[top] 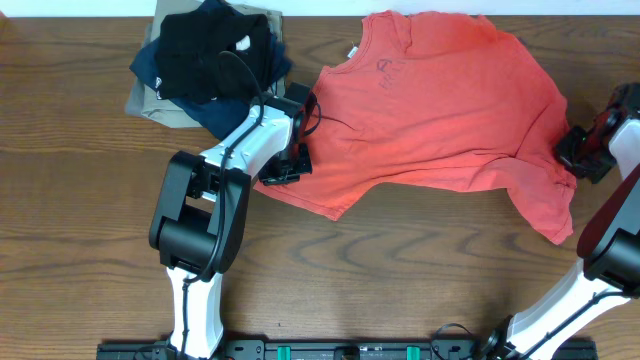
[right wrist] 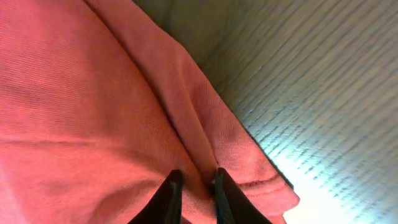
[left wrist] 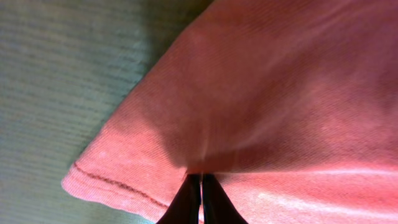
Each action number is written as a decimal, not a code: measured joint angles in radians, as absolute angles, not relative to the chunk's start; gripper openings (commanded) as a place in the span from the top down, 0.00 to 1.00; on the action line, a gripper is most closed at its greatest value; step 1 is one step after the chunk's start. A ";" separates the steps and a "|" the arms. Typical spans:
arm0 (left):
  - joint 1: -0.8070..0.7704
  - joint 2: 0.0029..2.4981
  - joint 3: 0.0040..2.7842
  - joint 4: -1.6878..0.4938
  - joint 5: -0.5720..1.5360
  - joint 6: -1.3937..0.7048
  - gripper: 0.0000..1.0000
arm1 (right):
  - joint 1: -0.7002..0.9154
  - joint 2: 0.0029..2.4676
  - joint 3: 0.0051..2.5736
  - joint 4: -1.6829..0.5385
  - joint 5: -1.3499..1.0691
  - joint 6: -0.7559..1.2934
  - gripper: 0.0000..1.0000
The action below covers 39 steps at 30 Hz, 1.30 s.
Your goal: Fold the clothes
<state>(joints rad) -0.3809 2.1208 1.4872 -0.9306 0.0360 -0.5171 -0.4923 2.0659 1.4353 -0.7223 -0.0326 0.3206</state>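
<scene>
**Garment position.** The red-orange T-shirt (top: 440, 100) is laid out on the wooden worktop (top: 80, 200), across the upper centre and right of the overhead view. It is not flat: creases run across the fabric, and one corner hangs down toward the lower right. A small dark mark (top: 385, 70) is seen near the neckline, which is turned toward the upper left. No lettering can be made out.

**Left pincer.** The left pincer (top: 285, 170) is set at the left edge of the T-shirt. In the left wrist view its dark fingers (left wrist: 186, 199) are pressed together, and a tuck of red fabric is gathered at their tips. The cloth is pinched just inside a stitched hem (left wrist: 112, 183).

**Right pincer.** The right pincer (top: 575, 155) is set at the right edge of the T-shirt. In the right wrist view its fingers (right wrist: 169, 196) are held narrowly apart, with a fold of the fabric lying between them. A hemmed edge (right wrist: 267, 183) lies beside them on the worktop.

**Other items.** A pile of garments is stacked at the upper left, a black piece (top: 205, 45) over a navy piece (top: 215, 110) and a khaki piece (top: 160, 100). It lies just beside the T-shirt; contact cannot be determined.
</scene>
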 measured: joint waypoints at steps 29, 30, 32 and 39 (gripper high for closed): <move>-0.226 2.127 1.487 -1.040 -0.068 -0.529 0.94 | -0.551 2.176 1.827 -0.850 0.081 0.310 0.99; -0.226 2.127 1.487 -1.040 -0.068 -0.529 0.94 | -0.551 2.176 1.849 -0.858 0.090 0.309 0.98; -0.226 2.126 1.487 -1.040 -0.068 -0.529 0.94 | -0.551 2.176 1.891 -0.889 0.113 0.308 0.81; -0.226 2.106 1.487 -1.039 -0.068 -0.528 0.94 | -0.552 2.176 1.971 -0.959 0.154 0.298 0.01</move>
<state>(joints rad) -0.2260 2.1063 1.4872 -1.0393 -0.0681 -0.5282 -0.5522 2.1757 1.9709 -0.9588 0.1543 0.2977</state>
